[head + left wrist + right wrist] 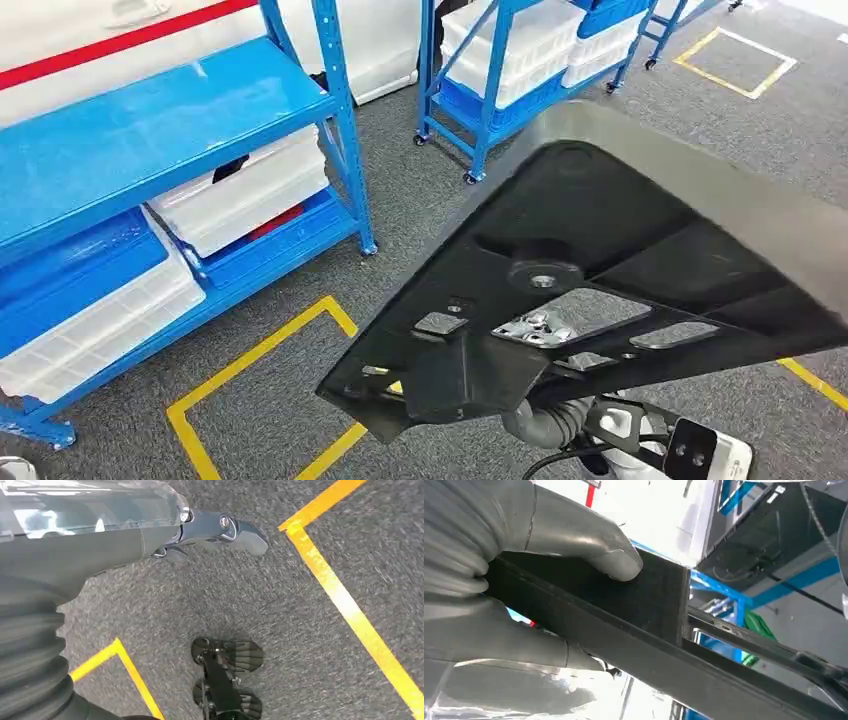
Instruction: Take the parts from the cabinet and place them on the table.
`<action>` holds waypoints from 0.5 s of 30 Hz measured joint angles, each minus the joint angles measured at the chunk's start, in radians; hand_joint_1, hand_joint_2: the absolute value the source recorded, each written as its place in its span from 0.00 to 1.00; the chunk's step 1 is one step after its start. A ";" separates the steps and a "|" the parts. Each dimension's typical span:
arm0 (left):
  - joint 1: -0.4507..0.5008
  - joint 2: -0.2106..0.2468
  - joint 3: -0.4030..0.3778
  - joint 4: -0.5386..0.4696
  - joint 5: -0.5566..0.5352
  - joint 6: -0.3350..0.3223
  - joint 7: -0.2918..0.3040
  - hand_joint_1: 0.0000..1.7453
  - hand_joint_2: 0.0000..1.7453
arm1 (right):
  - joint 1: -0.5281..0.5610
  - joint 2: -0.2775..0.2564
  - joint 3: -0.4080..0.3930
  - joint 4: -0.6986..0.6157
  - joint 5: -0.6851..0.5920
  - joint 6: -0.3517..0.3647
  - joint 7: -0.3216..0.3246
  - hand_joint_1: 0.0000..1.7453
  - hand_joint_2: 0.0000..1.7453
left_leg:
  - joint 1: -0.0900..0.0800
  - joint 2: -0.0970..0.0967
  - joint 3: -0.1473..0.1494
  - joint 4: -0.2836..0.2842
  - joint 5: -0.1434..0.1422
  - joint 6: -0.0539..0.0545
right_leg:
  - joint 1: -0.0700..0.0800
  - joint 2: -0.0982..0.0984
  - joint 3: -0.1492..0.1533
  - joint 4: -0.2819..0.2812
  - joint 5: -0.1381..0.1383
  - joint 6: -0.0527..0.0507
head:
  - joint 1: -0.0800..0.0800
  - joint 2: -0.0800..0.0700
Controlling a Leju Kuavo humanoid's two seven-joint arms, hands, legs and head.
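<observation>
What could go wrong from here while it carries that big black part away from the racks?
1. The black part is wide and the right robot hand grips it by one edge, thumb on top; it may tilt or slip.
2. The part hides much of the floor ahead in the head view, so footing and obstacles are hard to judge.
3. The blue shelving stands near; a turn might swing the part into it.

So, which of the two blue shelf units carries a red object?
The near blue rack on the left: something red shows under its white bin. The far wheeled rack shows just white and blue bins.
</observation>
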 joint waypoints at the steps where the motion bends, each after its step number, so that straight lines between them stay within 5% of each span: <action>1: 0.000 0.002 0.000 0.000 0.000 0.000 -0.001 0.00 1.00 | -0.002 0.000 -0.002 0.000 -0.002 0.000 0.000 1.00 1.00 | 0.000 0.007 0.001 0.000 -0.001 -0.005 | 0.000 0.009 -0.003 0.002 0.000 -0.003 | 0.000 0.000; 3: -0.002 0.002 0.000 0.000 0.000 0.001 0.000 0.00 1.00 | -0.003 0.000 -0.005 0.000 -0.001 0.002 0.000 1.00 1.00 | 0.002 0.026 0.005 -0.002 -0.002 -0.016 | 0.004 0.028 -0.006 0.002 0.000 -0.014 | 0.000 0.000; 4: -0.004 0.003 0.000 -0.001 0.000 0.005 0.003 0.00 1.00 | -0.004 0.001 -0.005 0.000 0.005 0.002 0.000 1.00 1.00 | 0.005 0.017 0.002 0.006 -0.013 -0.025 | -0.004 0.037 0.001 -0.009 0.007 -0.024 | 0.000 0.000; 5: -0.005 0.003 0.000 -0.001 -0.003 0.009 0.008 0.00 1.00 | -0.007 0.003 -0.005 0.000 0.010 0.001 0.000 1.00 1.00 | 0.010 -0.025 -0.004 0.029 -0.031 -0.029 | -0.004 0.044 0.002 -0.009 0.008 -0.028 | 0.000 0.000; 6: -0.003 0.003 0.000 -0.001 -0.010 0.019 0.024 0.00 1.00 | -0.010 0.008 -0.005 0.000 0.015 -0.003 0.000 1.00 1.00 | 0.010 -0.058 -0.035 0.097 -0.072 -0.031 | -0.005 0.051 0.000 -0.009 0.009 -0.035 | 0.000 0.000; 8: 0.004 0.007 0.001 -0.001 -0.019 0.039 0.059 0.00 1.00 | -0.011 0.014 -0.005 0.000 0.017 -0.008 0.000 1.00 1.00 | 0.010 -0.076 -0.117 0.267 -0.147 -0.034 | -0.002 0.074 -0.001 -0.009 0.009 -0.039 | 0.000 0.000; 10: 0.009 0.008 0.002 -0.001 -0.025 0.052 0.086 0.00 1.00 | -0.010 0.014 -0.005 0.006 0.017 -0.021 0.000 1.00 1.00 | 0.011 -0.077 -0.153 0.328 -0.142 -0.033 | -0.002 0.099 0.000 -0.008 0.010 -0.039 | 0.000 0.000; 13: 0.008 0.009 0.002 -0.001 -0.028 0.051 0.092 0.00 1.00 | -0.011 0.014 -0.004 0.016 0.022 -0.042 0.000 1.00 1.00 | 0.013 -0.095 -0.052 0.097 -0.004 -0.026 | -0.003 0.132 0.006 -0.004 0.007 -0.035 | 0.000 0.000; 14: 0.008 0.009 0.002 -0.001 -0.030 0.049 0.092 0.00 1.00 | -0.012 0.014 -0.004 0.018 0.022 -0.046 0.000 1.00 1.00 | 0.016 -0.143 -0.022 0.023 0.012 -0.022 | -0.005 0.141 0.004 -0.001 0.006 -0.031 | 0.000 0.000; 15: 0.008 0.009 0.002 -0.001 -0.035 0.043 0.087 0.00 1.00 | -0.015 0.014 -0.004 0.023 0.024 -0.053 0.000 1.00 1.00 | 0.016 -0.153 -0.012 0.005 0.004 -0.020 | 0.000 0.153 -0.004 0.006 0.006 -0.023 | 0.000 0.000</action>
